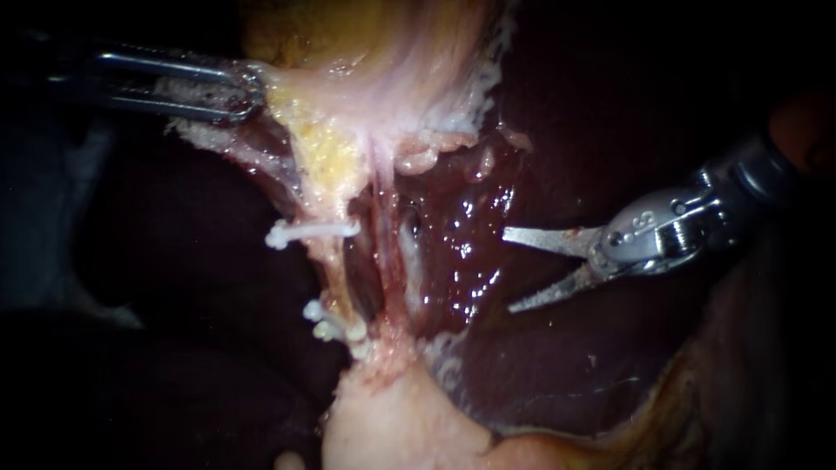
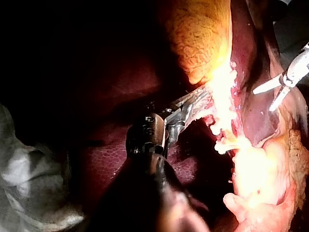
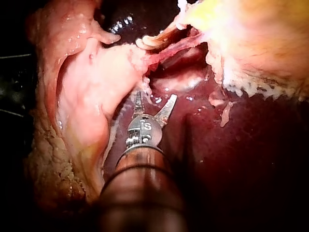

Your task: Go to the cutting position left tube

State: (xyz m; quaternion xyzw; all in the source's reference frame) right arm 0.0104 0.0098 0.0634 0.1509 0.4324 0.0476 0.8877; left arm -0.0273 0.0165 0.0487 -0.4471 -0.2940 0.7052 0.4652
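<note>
hanging with blades apart and nothing gripped, right instrument [image 1: 509, 270] over the liver [image 1: 475, 218], well apart from target | left instrument [image 1: 246, 90] clamped on pale tissue [image 1: 287, 87] | left tube [image 1: 331, 277] runs, seemingly, between upper clip [image 1: 309, 231] and lower clips [image 1: 335, 326] | risk: blades crossing the nearer strand [image 1: 389, 261] could nick it, or the liver

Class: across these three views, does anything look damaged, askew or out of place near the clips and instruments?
Nothing stands out. The white clips sit crosswise on the pale tube. The left instrument has its jaws shut on tissue, and the right instrument hangs with jaws open over the liver, touching nothing.
</note>
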